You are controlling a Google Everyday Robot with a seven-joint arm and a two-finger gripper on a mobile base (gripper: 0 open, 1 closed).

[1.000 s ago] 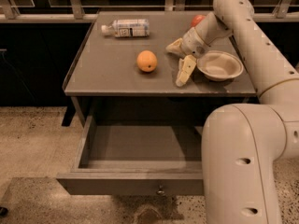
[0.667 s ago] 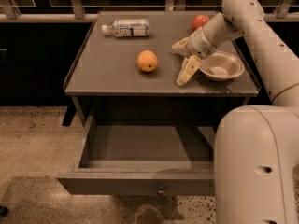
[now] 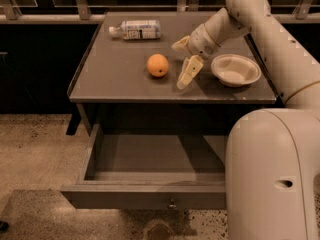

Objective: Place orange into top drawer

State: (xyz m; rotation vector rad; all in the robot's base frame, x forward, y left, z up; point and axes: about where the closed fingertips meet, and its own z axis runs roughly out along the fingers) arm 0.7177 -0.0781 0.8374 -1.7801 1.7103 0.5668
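Observation:
The orange (image 3: 158, 65) sits on the grey tabletop (image 3: 115, 79), near the middle. My gripper (image 3: 180, 60) is just right of it, low over the table, open and empty, with one cream finger (image 3: 189, 72) pointing down toward the front and the other (image 3: 180, 44) behind. The top drawer (image 3: 150, 169) is pulled out below the table, its inside bare, with a small metal knob (image 3: 172, 203) on its front panel.
A white bowl (image 3: 235, 69) stands right of the gripper. A plastic bottle (image 3: 136, 29) lies on its side at the table's back left. My arm's large white body (image 3: 272, 174) fills the right foreground over the drawer's right end.
My gripper has moved left across the table, from beside the bowl toward the orange. The reddish fruit behind the arm no longer shows.

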